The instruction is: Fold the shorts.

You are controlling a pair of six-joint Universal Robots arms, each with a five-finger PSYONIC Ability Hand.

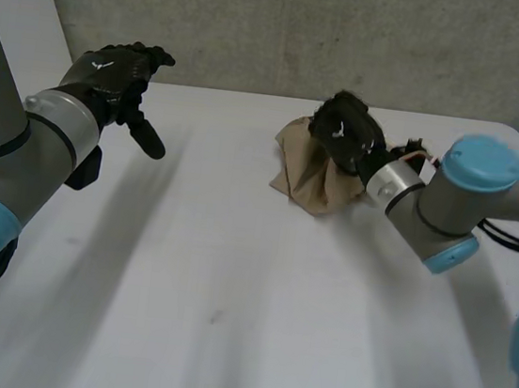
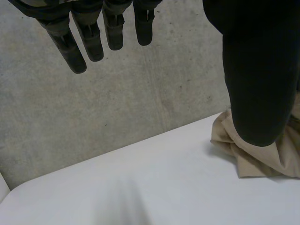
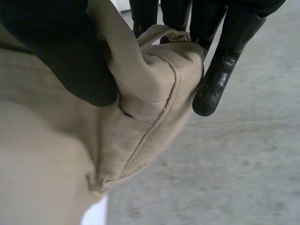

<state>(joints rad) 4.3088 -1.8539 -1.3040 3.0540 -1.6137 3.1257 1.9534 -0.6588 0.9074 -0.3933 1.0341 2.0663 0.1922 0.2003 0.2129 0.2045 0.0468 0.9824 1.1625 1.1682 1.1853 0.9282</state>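
The tan shorts (image 1: pixel 314 174) hang bunched near the table's far edge, right of centre. My right hand (image 1: pixel 348 129) grips their top, lifting the cloth into a peak. In the right wrist view a thick seamed fold of the shorts (image 3: pixel 150 84) is pinched between the thumb (image 3: pixel 61 51) and the fingers (image 3: pixel 218 79). My left hand (image 1: pixel 117 77) hovers above the table's far left, well away from the cloth, its fingers (image 2: pixel 96 40) straight with nothing in them. The left wrist view shows the shorts (image 2: pixel 255 157) beyond the thumb (image 2: pixel 258 70).
A grey concrete wall (image 1: pixel 289 27) rises just behind the table's far edge. White tabletop (image 1: pixel 228 294) stretches from the shorts toward the front. My right arm (image 1: pixel 471 206) reaches in from the right side.
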